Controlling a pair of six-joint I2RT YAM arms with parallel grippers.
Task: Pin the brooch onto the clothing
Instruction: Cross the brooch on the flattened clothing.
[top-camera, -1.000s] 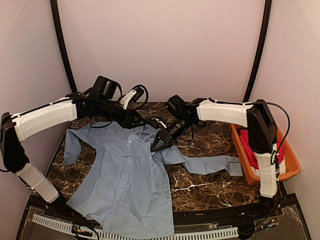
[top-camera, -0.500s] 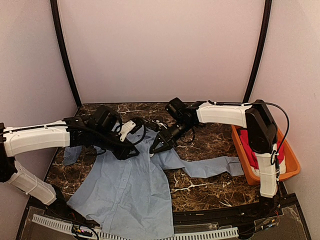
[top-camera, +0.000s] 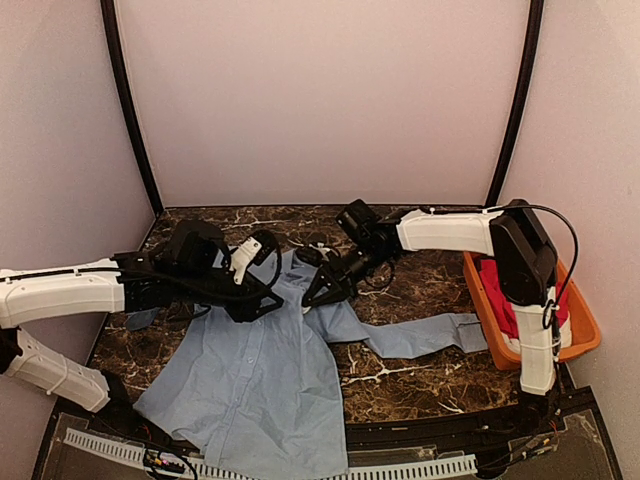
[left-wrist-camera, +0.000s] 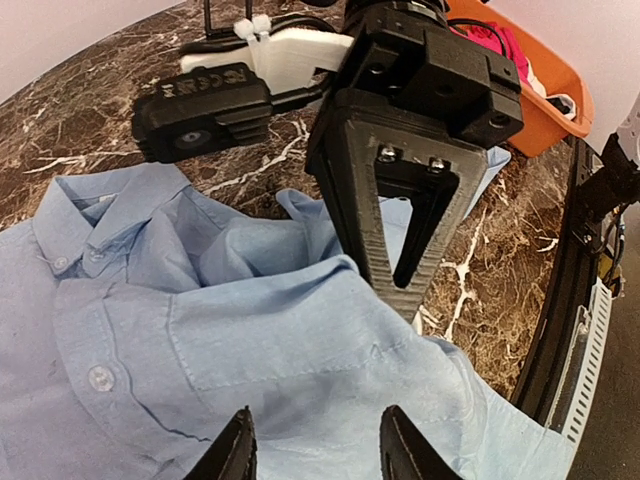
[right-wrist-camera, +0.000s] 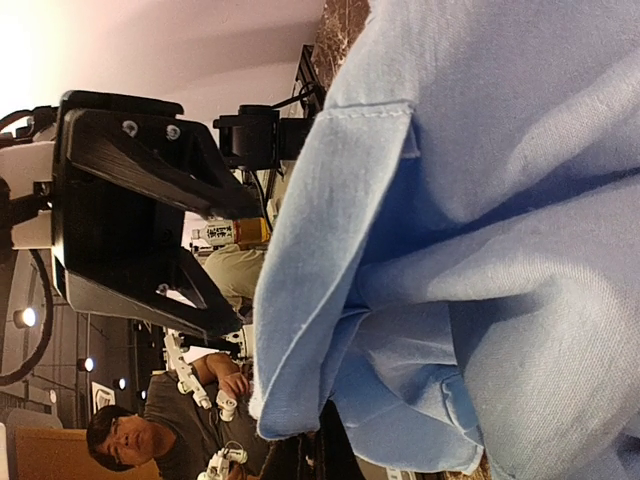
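The shirt (top-camera: 250, 370) lies across the table's (top-camera: 420, 375) left half; the right jaws pinch a fold by its collar, probably tenting cloth for the left jaws, poised moderately parted above it.

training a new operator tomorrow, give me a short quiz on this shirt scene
1. True or false: the right gripper is shut on the light blue thin-cloth button-up shirt.
2. Fill in: the left gripper has its jaws ____, with nothing between them.
3. The red garment lies: A in the orange plastic bin, B in the left gripper, C on the shirt.
Key: 1 true; 2 open; 3 A.
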